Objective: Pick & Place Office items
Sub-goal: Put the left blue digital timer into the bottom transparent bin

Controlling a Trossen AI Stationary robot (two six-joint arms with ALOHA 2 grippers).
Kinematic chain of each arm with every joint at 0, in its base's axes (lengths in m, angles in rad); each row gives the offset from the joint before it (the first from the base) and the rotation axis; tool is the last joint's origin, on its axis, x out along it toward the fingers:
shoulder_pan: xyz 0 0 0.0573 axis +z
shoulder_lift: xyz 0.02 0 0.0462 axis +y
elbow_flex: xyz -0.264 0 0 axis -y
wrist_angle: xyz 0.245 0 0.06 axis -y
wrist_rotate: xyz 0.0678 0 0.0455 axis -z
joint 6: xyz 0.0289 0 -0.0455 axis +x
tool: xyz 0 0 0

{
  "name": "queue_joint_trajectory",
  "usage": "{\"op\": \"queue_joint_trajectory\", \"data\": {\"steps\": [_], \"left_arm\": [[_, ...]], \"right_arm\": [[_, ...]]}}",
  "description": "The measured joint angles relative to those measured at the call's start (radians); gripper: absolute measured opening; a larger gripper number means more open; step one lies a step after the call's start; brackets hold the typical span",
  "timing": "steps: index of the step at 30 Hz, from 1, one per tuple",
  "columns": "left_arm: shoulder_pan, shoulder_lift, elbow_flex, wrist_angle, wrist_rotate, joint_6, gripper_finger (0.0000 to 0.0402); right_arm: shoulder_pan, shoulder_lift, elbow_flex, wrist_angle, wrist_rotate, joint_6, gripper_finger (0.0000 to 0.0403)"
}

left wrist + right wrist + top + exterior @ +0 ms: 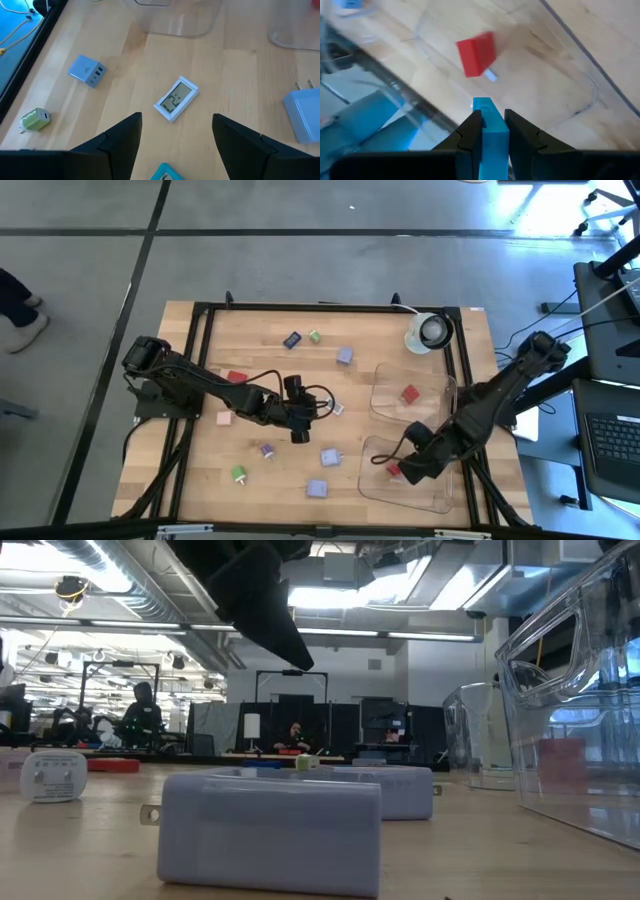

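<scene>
Two clear plastic trays sit at the right of the high view, the upper tray (437, 387) holding one red piece (410, 394), the lower tray (440, 495) holding another red piece (394, 470) near its left edge. Over that lower tray the right end effector (412, 467) hangs with its fingers (522, 135) clamped together on a bright blue piece (490, 130); in the right wrist view the red block (477, 54) lies just beyond that blue piece, under the clear wall. Near the centre of the high view, the left end effector (298, 434) hovers above the wooden tabletop (270, 365) with its fingers (120, 140) spread apart and nothing between them. Just ahead of those fingers in the left wrist view lies a small white piece with a display (176, 98), and a lavender plug block (86, 70) and a green one (35, 120) lie toward that frame's left. Other small pieces are scattered over the left and middle of the high view: a dark blue one (292, 339), a pink one (225, 418), a lavender one (317, 488). A white cylinder with a dark round top rests at the upper right of the tabletop.
</scene>
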Motion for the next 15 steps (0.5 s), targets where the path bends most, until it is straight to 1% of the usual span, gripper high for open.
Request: {"op": "queue_joint_trajectory", "data": {"steps": [7, 15], "left_arm": [[0.006, 0.0, 0.0, -0.001, -0.024, -0.061, 0.0239], [0.007, 0.0, 0.0, -0.002, -0.024, -0.063, 0.0239]], "right_arm": [[0.0, 0.12, -0.001, -0.007, 0.005, 0.003, 0.0072], [0.0, 0.213, -0.001, -0.005, 0.026, -0.01, 0.0072]]}}
